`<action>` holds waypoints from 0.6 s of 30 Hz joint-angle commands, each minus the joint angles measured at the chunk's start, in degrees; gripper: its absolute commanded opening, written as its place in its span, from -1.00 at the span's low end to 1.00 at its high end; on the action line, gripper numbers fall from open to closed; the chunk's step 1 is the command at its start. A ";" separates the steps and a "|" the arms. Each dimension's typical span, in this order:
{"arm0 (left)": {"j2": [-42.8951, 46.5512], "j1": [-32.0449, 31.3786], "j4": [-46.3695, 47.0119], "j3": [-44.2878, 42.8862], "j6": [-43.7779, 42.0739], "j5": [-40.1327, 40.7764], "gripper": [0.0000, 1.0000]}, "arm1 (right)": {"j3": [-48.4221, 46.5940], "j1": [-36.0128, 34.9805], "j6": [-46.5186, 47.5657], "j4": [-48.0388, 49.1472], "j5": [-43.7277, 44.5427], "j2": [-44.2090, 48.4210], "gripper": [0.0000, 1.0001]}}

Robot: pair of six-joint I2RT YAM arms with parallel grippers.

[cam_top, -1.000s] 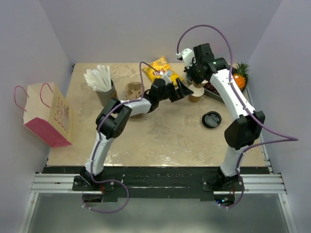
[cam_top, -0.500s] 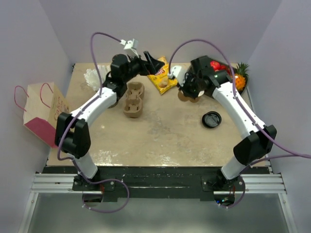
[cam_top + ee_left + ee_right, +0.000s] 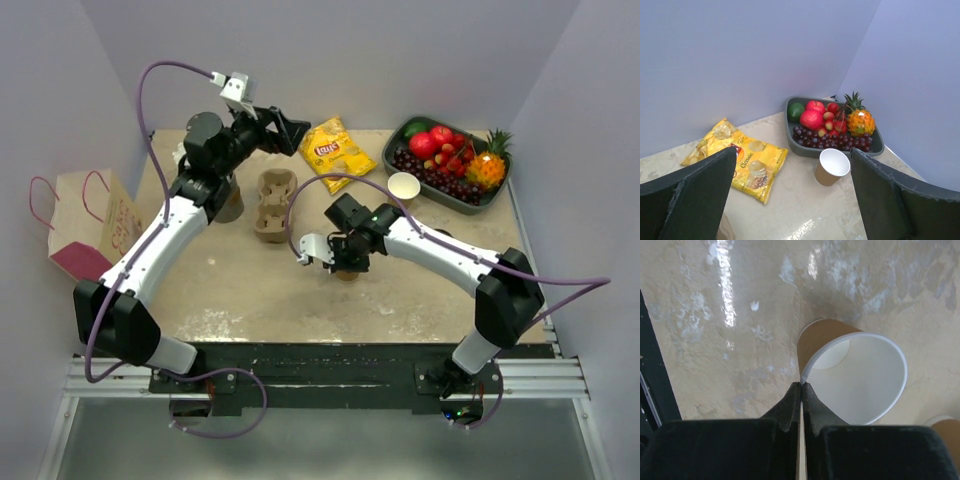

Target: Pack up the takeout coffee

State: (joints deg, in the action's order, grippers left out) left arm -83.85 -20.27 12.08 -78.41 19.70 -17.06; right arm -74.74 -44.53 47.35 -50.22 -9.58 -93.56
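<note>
No takeout coffee with a lid shows in any view. My right gripper (image 3: 345, 262) is over the middle of the table, shut on the white rim of a lidless tan paper cup (image 3: 850, 375). Its fingertips (image 3: 796, 390) pinch the near side of the rim. The cup is tilted, its white inside empty and its base low over the table. A second lidless tan cup (image 3: 404, 186) (image 3: 832, 167) stands upright in front of the fruit tray. My left gripper (image 3: 288, 130) (image 3: 794, 155) hangs high at the back left, open and holding nothing. The black lid is hidden.
A brown cup carrier (image 3: 275, 205) lies left of centre. A yellow chips bag (image 3: 337, 150) (image 3: 740, 160) lies at the back. A grey tray of fruit (image 3: 470, 195) (image 3: 790, 107) fills the back right corner. A pink and tan paper bag (image 3: 95, 235) stands off the table's left edge.
My right arm has carried the lidless cup from the back right to the middle of the table. My left arm has swung from the centre to the back left and risen.
</note>
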 commanded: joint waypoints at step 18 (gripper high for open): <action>3.78 0.14 0.49 2.82 -3.01 -2.18 0.99 | -11.54 3.39 -1.90 -7.70 -3.94 6.55 -0.14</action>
State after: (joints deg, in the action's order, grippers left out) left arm -82.74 -20.27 10.63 -76.01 17.39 -17.32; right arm -78.06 -44.93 46.98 -53.69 -10.26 -91.00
